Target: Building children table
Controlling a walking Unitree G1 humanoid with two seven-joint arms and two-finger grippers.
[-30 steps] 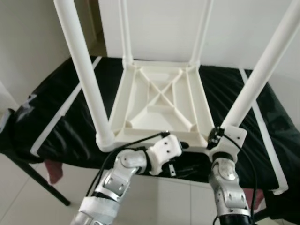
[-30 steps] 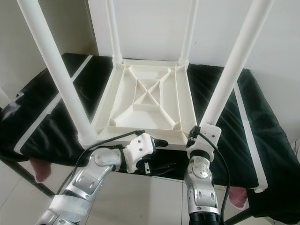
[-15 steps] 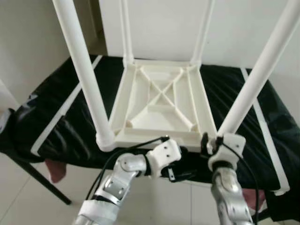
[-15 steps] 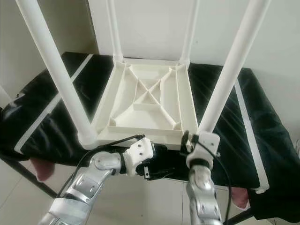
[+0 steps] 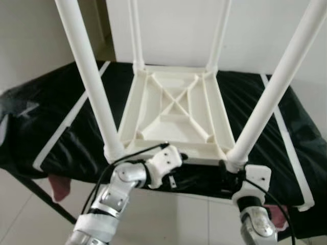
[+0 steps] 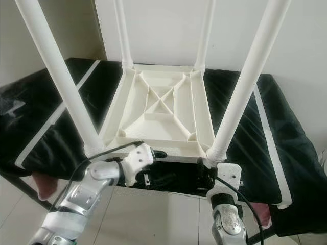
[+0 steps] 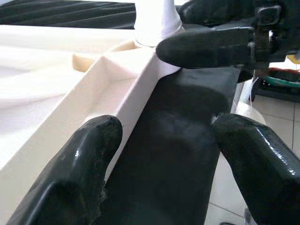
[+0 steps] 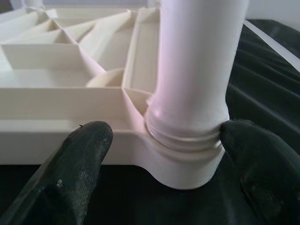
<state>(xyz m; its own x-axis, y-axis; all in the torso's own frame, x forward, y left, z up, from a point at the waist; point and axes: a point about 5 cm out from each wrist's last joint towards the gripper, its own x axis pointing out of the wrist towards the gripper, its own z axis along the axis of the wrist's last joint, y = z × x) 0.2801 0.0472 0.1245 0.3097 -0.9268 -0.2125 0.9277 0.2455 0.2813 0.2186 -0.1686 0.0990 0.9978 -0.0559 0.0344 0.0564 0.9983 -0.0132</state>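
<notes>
- Right gripper (image 8: 159,154), fingers spread and holding nothing, has dropped from the near-right white tubular leg (image 5: 276,92) to its threaded socket.
- Left gripper (image 7: 159,145), open, straddles the near rim.
- Upturned white plastic children's table (image 5: 176,109) rests on a black-covered bed (image 5: 61,117); all four legs look fitted.

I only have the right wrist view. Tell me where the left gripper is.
Observer: The left gripper is at the upturned table's near rim, between the two near legs. Its fingers are open, one over the rim and one outside it.
Operator: Count the legs fitted.
Observer: Four stand upright, one per corner, including the far left leg and far right leg.
Operator: Say how the table sits on its support.
Observer: Its near rim lies close to the near edge of the black cloth, with tiled floor below.
</notes>
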